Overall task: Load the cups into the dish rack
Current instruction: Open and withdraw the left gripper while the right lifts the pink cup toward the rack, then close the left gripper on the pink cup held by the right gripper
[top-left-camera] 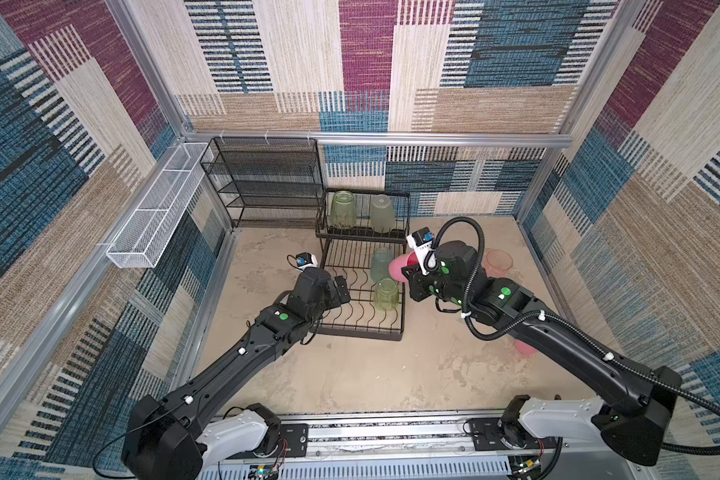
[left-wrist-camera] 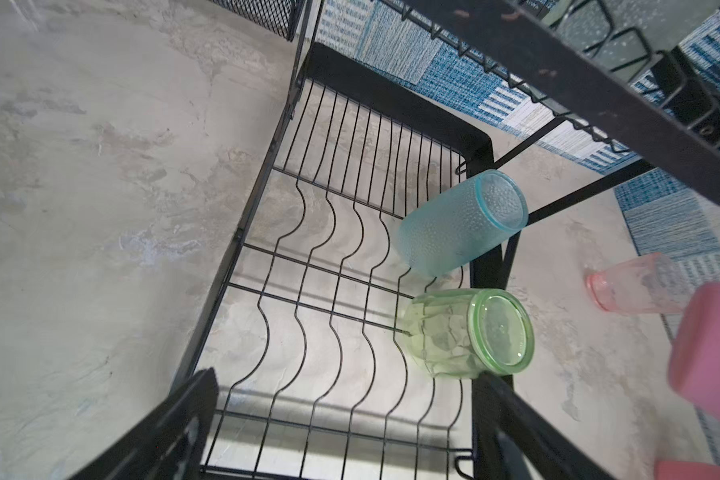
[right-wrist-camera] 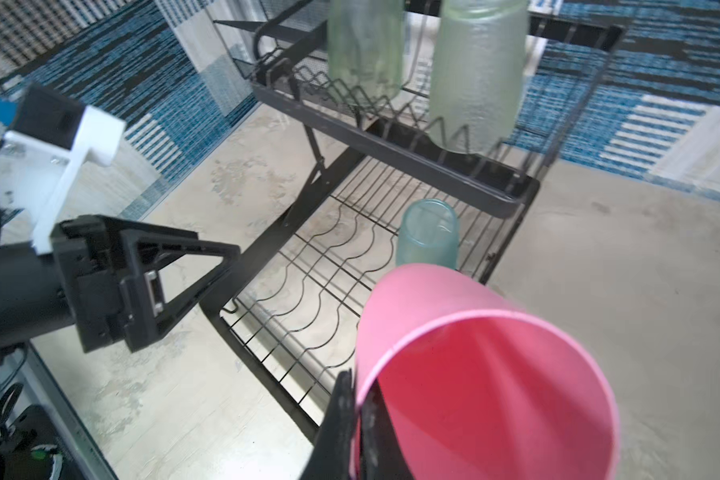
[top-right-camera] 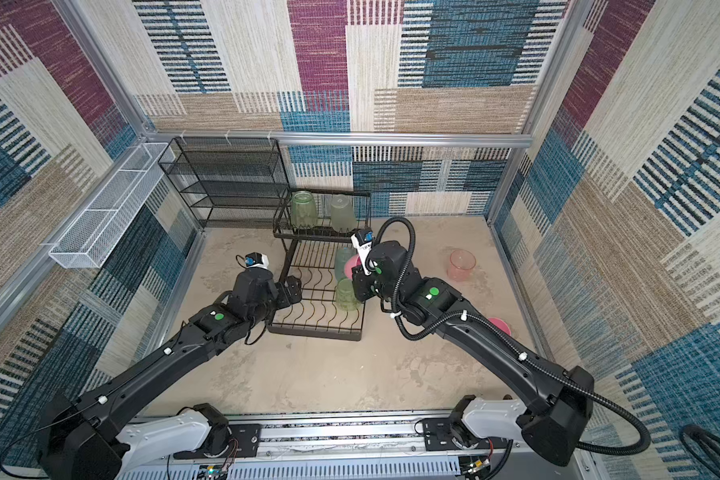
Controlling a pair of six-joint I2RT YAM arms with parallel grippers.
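Mottled beige tabletop (top-left-camera: 350, 382), boxed in by patchwork carpet walls (top-left-camera: 516, 62). Left jaws spread wide, empty, above the dish rack (top-left-camera: 362, 334). Right jaws pinch the rim of 1 tilted pink cup (right-wrist-camera: 474, 374), with the teal cup (right-wrist-camera: 427, 232) just beyond them in the rack.

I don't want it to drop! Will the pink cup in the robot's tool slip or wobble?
Probably light: the pink cup looks like thin plastic. The right tool pinches only its rim, so it might swivel or slip. Laid down, its round wall would likely roll.
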